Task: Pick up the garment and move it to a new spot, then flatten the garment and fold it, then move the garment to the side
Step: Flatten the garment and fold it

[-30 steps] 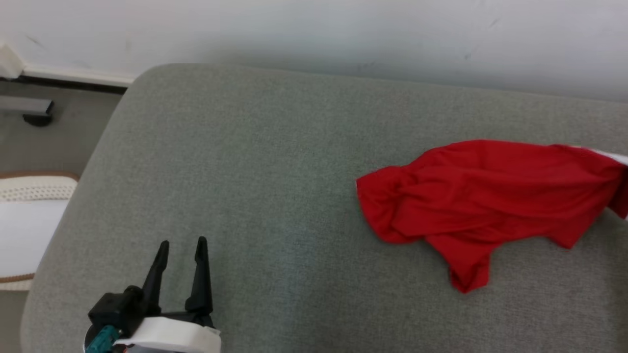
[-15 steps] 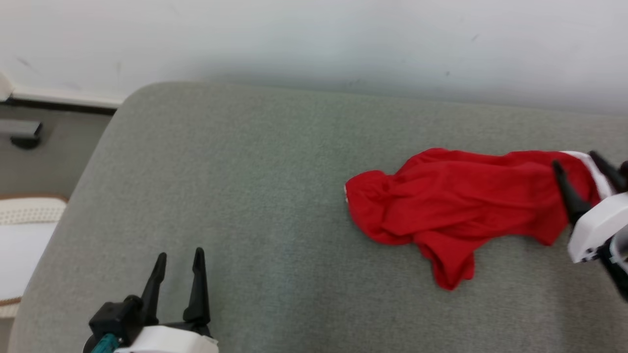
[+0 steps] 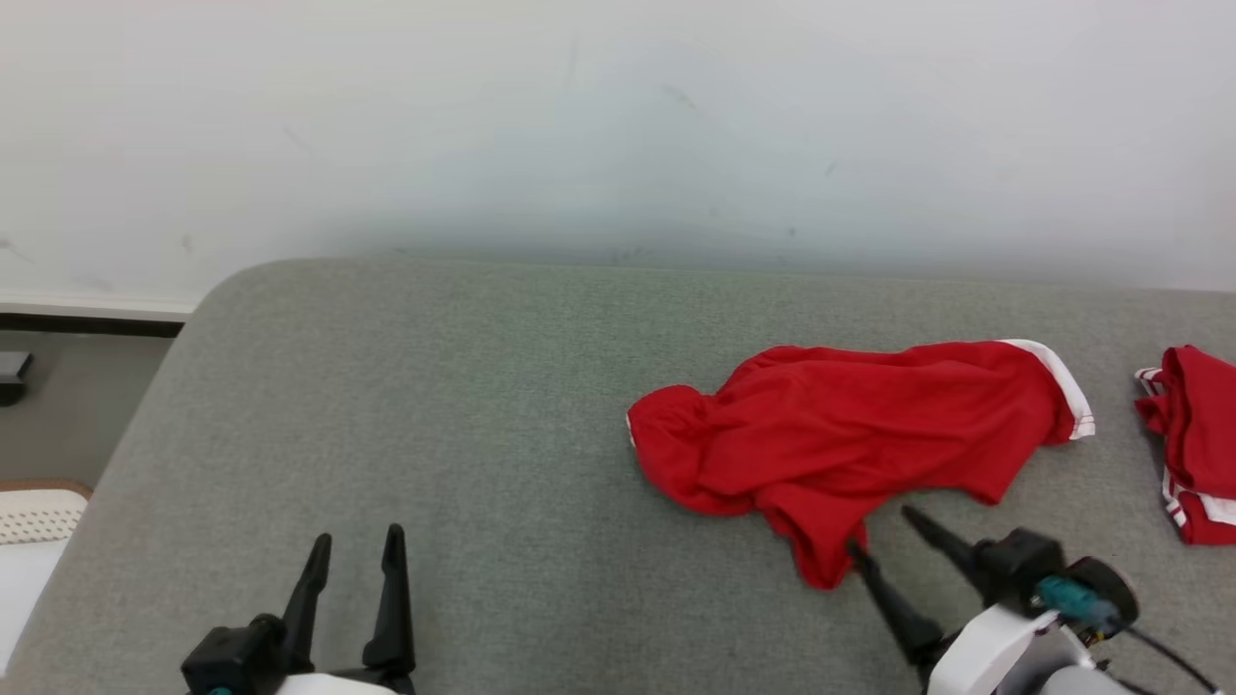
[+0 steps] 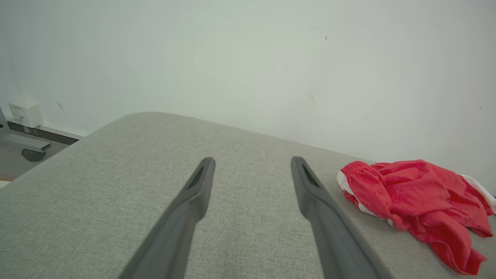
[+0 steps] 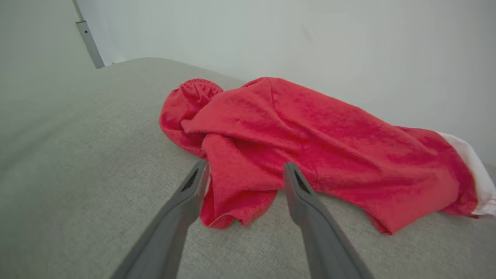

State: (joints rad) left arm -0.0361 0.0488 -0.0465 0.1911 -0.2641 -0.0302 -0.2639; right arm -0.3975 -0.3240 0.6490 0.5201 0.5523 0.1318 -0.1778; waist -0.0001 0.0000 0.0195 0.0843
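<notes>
The garment (image 3: 850, 444) is a pair of red shorts with white trim, lying crumpled on the grey cushion (image 3: 435, 405), right of centre. My right gripper (image 3: 881, 531) stands open just in front of its near hanging fold, touching nothing. In the right wrist view the right gripper (image 5: 246, 164) frames that fold of the garment (image 5: 310, 143) between its spread fingers. Far to the left, my left gripper (image 3: 357, 537) is open and empty over bare cushion. The left wrist view has the left gripper (image 4: 252, 159) pointing at the wall, with the garment (image 4: 418, 197) off to the right.
A second red garment with white stripes (image 3: 1193, 444) lies at the cushion's right end. A pale wall (image 3: 618, 125) runs close behind the cushion. The cushion's rounded left edge drops to the floor (image 3: 68, 425), where a white mat (image 3: 29, 531) lies.
The head camera has tilted up and turned right. My right gripper has let go of the garment's white-trimmed right end and drawn back to its near side, open. The left gripper has stayed put.
</notes>
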